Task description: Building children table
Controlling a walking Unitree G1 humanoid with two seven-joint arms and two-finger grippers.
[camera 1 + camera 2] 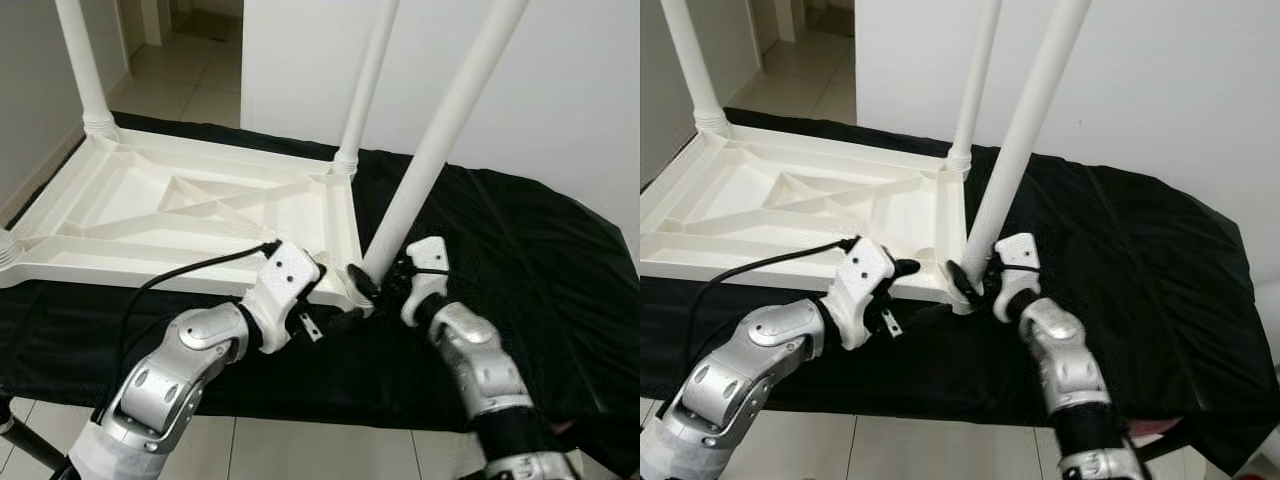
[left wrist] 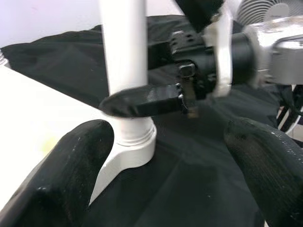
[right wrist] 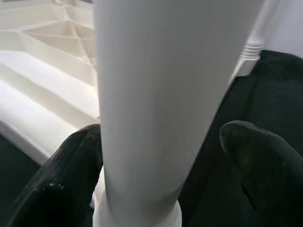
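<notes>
A white plastic children's table [image 1: 190, 215] lies upside down on a black cloth. Two legs stand upright at its far corners [image 1: 85, 70] [image 1: 365, 90]. A third white leg [image 1: 440, 140] leans to the right, its foot at the near right corner socket [image 2: 135, 142]. My right gripper [image 1: 378, 280] is open around the foot of this leg [image 3: 151, 94]; one finger [image 3: 61, 179] touches it, the other [image 3: 260, 161] stands apart. My left gripper [image 1: 335, 297] is open beside the same corner, with its fingers [image 2: 61, 175] spread wide just short of the socket.
The black cloth [image 1: 520, 250] covers a low surface whose front edge runs just before my arms. A white wall [image 1: 560, 90] rises close behind it. Tiled floor and a doorway [image 1: 190, 60] lie at the back left. A black cable [image 1: 180, 272] trails off my left wrist.
</notes>
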